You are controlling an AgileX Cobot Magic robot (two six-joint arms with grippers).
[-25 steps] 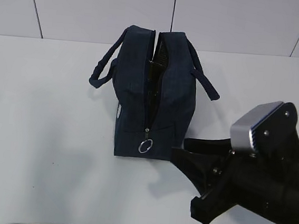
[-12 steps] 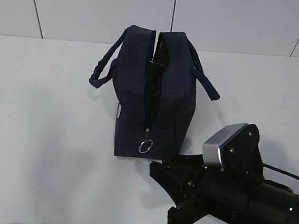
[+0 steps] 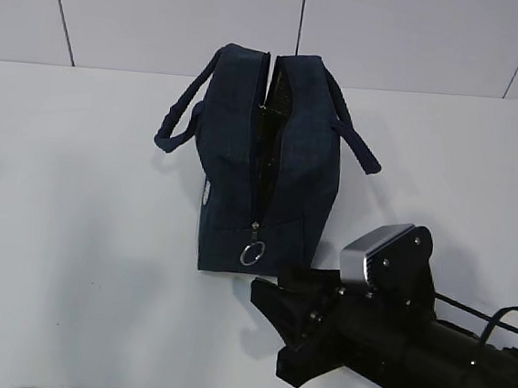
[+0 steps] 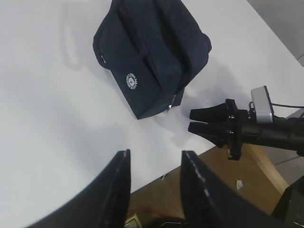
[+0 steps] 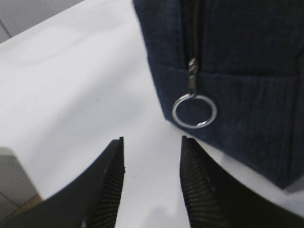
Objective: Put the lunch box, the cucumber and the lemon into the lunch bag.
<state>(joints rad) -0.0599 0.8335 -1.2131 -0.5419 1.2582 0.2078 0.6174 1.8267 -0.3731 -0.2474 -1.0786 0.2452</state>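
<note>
The dark navy lunch bag point(image 3: 290, 160) stands upright mid-table, its top zipper parted along a narrow slit. A silver ring pull point(image 3: 252, 254) hangs at its near end. My right gripper point(image 3: 269, 282) sits low by the table's front edge, just right of and below that ring, open and holding nothing. In the right wrist view the ring pull point(image 5: 194, 110) hangs just ahead of the right gripper point(image 5: 152, 140). My left gripper point(image 4: 156, 153) is open, high above the table's edge, far from the lunch bag point(image 4: 152, 52). The lunch box, cucumber and lemon are out of view.
The white table point(image 3: 72, 231) runs back to a pale panelled wall. Two loop handles point(image 3: 356, 144) droop on either side of the bag. Past the table's front edge, brown floor point(image 4: 266, 166) shows in the left wrist view.
My right arm has moved left and closer to the bag's near end, toward the ring pull, and its jaws stand wider. The bag has not moved.
</note>
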